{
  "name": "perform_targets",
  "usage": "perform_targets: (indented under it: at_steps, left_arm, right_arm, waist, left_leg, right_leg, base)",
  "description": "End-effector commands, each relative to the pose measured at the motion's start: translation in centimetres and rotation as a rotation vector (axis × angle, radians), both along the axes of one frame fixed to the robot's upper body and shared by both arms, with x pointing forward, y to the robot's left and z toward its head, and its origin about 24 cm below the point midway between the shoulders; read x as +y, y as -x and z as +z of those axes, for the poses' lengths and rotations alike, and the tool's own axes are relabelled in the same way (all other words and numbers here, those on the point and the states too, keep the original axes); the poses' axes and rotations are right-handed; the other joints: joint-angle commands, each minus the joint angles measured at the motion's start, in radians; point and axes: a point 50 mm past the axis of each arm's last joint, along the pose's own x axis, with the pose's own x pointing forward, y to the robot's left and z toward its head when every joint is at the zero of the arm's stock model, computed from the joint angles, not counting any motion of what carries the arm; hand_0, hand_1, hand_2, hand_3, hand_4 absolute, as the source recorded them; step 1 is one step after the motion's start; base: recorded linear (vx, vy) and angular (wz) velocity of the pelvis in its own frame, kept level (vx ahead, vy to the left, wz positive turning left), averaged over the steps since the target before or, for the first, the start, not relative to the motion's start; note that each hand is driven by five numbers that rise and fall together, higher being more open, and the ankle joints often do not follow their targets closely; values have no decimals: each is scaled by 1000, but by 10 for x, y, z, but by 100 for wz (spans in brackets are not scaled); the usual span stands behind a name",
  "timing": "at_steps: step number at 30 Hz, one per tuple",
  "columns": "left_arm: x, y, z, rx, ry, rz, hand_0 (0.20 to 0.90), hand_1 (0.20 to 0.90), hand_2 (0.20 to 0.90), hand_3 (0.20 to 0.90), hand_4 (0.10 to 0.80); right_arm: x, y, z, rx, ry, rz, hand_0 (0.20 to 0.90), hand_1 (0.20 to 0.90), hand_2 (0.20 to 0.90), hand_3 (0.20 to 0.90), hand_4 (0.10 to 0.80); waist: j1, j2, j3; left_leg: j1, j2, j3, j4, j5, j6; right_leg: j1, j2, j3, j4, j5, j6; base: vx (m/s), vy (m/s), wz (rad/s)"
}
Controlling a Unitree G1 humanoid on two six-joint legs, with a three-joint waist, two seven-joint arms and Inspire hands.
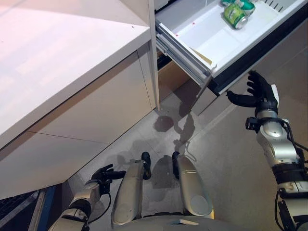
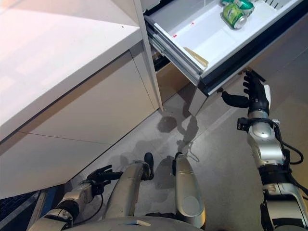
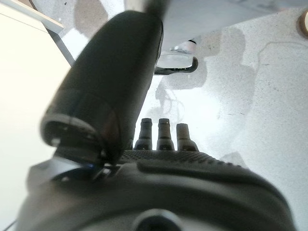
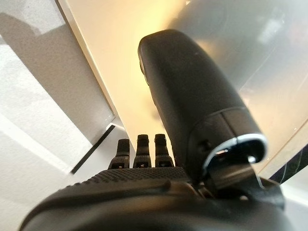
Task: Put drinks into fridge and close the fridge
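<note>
The fridge drawer [image 1: 202, 31] stands pulled out at the upper right, white inside with a dark front edge [image 1: 250, 62]. Green cans [image 1: 236, 12] lie inside it near the far end; they also show in the right eye view [image 2: 235, 11]. My right hand [image 1: 260, 93] is raised just below the drawer's front edge, fingers straight and thumb spread, holding nothing. In the right wrist view its fingers [image 4: 144, 148] point at the drawer's pale front panel [image 4: 269, 53]. My left hand [image 1: 104, 173] hangs low at the lower left, fingers relaxed and empty, over the floor.
A white counter [image 1: 57, 53] with pale cabinet fronts [image 1: 91, 113] fills the left side, right beside the drawer. Grey floor [image 1: 231, 159] lies below the drawer. A blue-edged object [image 1: 45, 211] sits at the lower left corner.
</note>
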Motion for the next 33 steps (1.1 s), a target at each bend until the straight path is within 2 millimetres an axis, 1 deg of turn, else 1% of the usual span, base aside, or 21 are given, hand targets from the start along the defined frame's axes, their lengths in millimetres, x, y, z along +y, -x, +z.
perform_targets:
  at_steps: [1, 2, 4, 7, 10, 13, 15, 17, 20, 22, 24, 28, 29, 30, 31, 33]
  left_arm:
    - [6, -8, 9, -40, -34, -6, 900, 900, 900, 900, 800]
    - [4, -11, 10, -49, -27, -4, 900, 900, 900, 900, 800]
    - [-3, -18, 12, -68, -18, 0, 900, 900, 900, 900, 800]
    - [-8, -24, 14, -69, -35, -10, 900, 900, 900, 900, 800]
    - [-13, -32, 18, -86, -38, -53, 900, 900, 900, 900, 800]
    - [-21, -39, 21, -100, -19, -84, 900, 900, 900, 900, 800]
    - [-25, -43, 23, -103, -14, -97, 900, 900, 900, 900, 800]
    - [-28, -47, 25, -108, -9, -123, 900, 900, 900, 900, 800]
    - [-32, -46, 24, -98, -18, -154, 900, 900, 900, 900, 800]
    - [-33, -46, 23, -92, -24, -167, 900, 900, 900, 900, 800]
    - [-33, -41, 20, -89, -14, -167, 900, 900, 900, 900, 800]
    - [-32, -34, 15, -85, -2, -174, 900, 900, 900, 900, 800]
    - [-30, -31, 14, -78, -5, -170, 900, 900, 900, 900, 800]
    - [-29, -29, 12, -72, -7, -166, 900, 900, 900, 900, 800]
    - [-28, -25, 10, -67, -1, -157, 900, 900, 900, 900, 800]
    - [-25, -14, 4, -46, 5, -130, 900, 900, 900, 900, 800]
  right_arm:
    - [60, -28, 68, -217, 144, 292, 900, 900, 900, 900, 800]
    - [68, -31, 72, -229, 153, 311, 900, 900, 900, 900, 800]
    - [90, -36, 78, -252, 189, 377, 900, 900, 900, 900, 800]
    - [117, -42, 89, -272, 193, 455, 900, 900, 900, 900, 800]
    - [148, -46, 100, -290, 209, 530, 900, 900, 900, 900, 800]
    - [173, -50, 111, -303, 207, 600, 900, 900, 900, 900, 800]
    - [185, -51, 115, -309, 200, 616, 900, 900, 900, 900, 800]
    - [199, -51, 122, -339, 176, 669, 900, 900, 900, 900, 800]
    - [210, -49, 131, -384, 150, 701, 900, 900, 900, 900, 800]
    - [212, -49, 136, -408, 113, 672, 900, 900, 900, 900, 800]
    - [205, -52, 138, -431, 107, 614, 900, 900, 900, 900, 800]
    - [183, -54, 136, -466, 91, 492, 900, 900, 900, 900, 800]
    - [172, -54, 132, -473, 68, 456, 900, 900, 900, 900, 800]
    - [168, -54, 129, -470, 58, 443, 900, 900, 900, 900, 800]
    - [159, -53, 121, -462, 46, 413, 900, 900, 900, 900, 800]
    - [131, -47, 80, -363, 31, 343, 900, 900, 900, 900, 800]
  waist:
    - [77, -11, -16]
    - [81, -10, -13]
    - [93, -9, -7]
    - [108, -9, -2]
    - [128, -9, 5]
    - [147, -4, 12]
    - [157, -3, 14]
    - [170, -1, 19]
    - [183, -2, 17]
    - [190, -3, 16]
    - [194, -3, 4]
    - [187, -4, -7]
    - [182, -7, -16]
    - [179, -10, -21]
    - [173, -15, -30]
    - [152, -33, -68]
  left_leg:
    - [45, -39, -2, 15, -77, 54]
    - [42, -40, -2, 19, -77, 52]
    - [37, -43, -5, 32, -80, 49]
    - [32, -46, -10, 43, -82, 48]
    - [32, -47, -13, 42, -80, 49]
    - [33, -47, -16, 37, -74, 49]
    - [34, -47, -17, 32, -71, 48]
    - [39, -46, -19, 25, -69, 50]
    - [45, -48, -20, 24, -70, 49]
    - [53, -50, -24, 20, -70, 49]
    - [72, -50, -32, -6, -63, 46]
    - [117, -43, -37, -63, -49, 46]
    - [136, -40, -38, -86, -45, 47]
    - [145, -39, -39, -97, -43, 46]
    - [163, -36, -39, -119, -38, 44]
    - [224, -27, -43, -194, -19, 39]
  right_leg:
    - [50, 24, -41, -42, 39, -45]
    - [49, 23, -41, -41, 39, -45]
    - [51, 19, -43, -36, 38, -44]
    - [52, 16, -45, -31, 38, -42]
    - [54, 13, -48, -34, 40, -40]
    - [58, 10, -53, -38, 43, -40]
    - [60, 7, -55, -42, 44, -39]
    - [67, 6, -59, -48, 44, -40]
    - [79, 3, -64, -53, 45, -40]
    - [90, 2, -66, -59, 46, -40]
    - [110, -1, -70, -82, 51, -39]
    - [146, -3, -70, -127, 62, -36]
    - [161, -3, -68, -149, 67, -35]
    - [170, -3, -67, -161, 69, -33]
    - [187, -4, -66, -185, 75, -30]
    - [246, -5, -61, -269, 96, -17]
  base:
    - [-40, 20, -2]
    - [0, 0, 0]
    - [11, -2, 4]
    - [14, -9, 11]
    - [10, -18, 12]
    - [-1, -11, 16]
    - [-13, -14, 11]
    - [-12, -26, 14]
    - [17, -39, 15]
    - [36, -38, 19]
    - [33, -13, 19]
    - [-11, 14, 9]
    - [-12, 23, 6]
    - [-6, 33, 3]
    - [10, 39, 3]
    - [38, 40, 5]
